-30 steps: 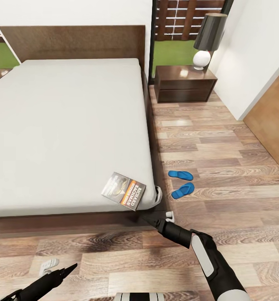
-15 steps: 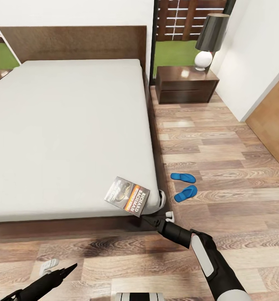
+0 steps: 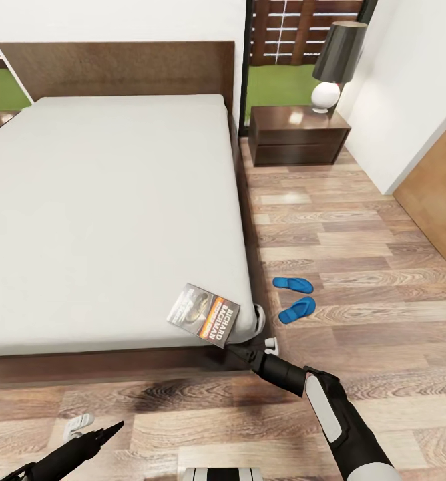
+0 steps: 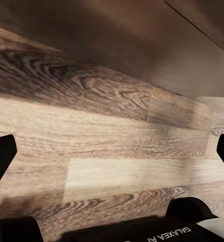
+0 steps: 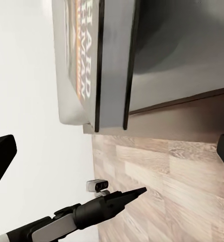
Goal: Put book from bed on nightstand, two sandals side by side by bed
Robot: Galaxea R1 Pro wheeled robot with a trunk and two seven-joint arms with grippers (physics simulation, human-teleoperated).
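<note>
The book (image 3: 205, 314), dark-covered with an orange band, lies at the near right corner of the bed's (image 3: 109, 200) white mattress and overhangs its foot edge. My right gripper (image 3: 263, 332) is open at that corner, just right of the book and not touching it. In the right wrist view the book (image 5: 91, 65) sits ahead between the wide-spread fingertips (image 5: 2, 151). Two blue sandals (image 3: 293, 284) (image 3: 296, 309) lie on the floor beside the bed, angled apart. My left gripper (image 3: 79, 423) hangs open low over the floor; its fingertips (image 4: 1, 156) frame bare planks.
A dark nightstand (image 3: 296, 133) stands right of the headboard with a black-shaded lamp (image 3: 335, 60) on it. White walls close the right side. Wood floor (image 3: 356, 234) runs between bed and wall. The bed's brown frame (image 3: 116, 361) runs along the foot.
A second ago the whole picture shifted slightly down and right, so the camera moved. Over the last half second nothing has visibly moved; both grippers are unchanged.
</note>
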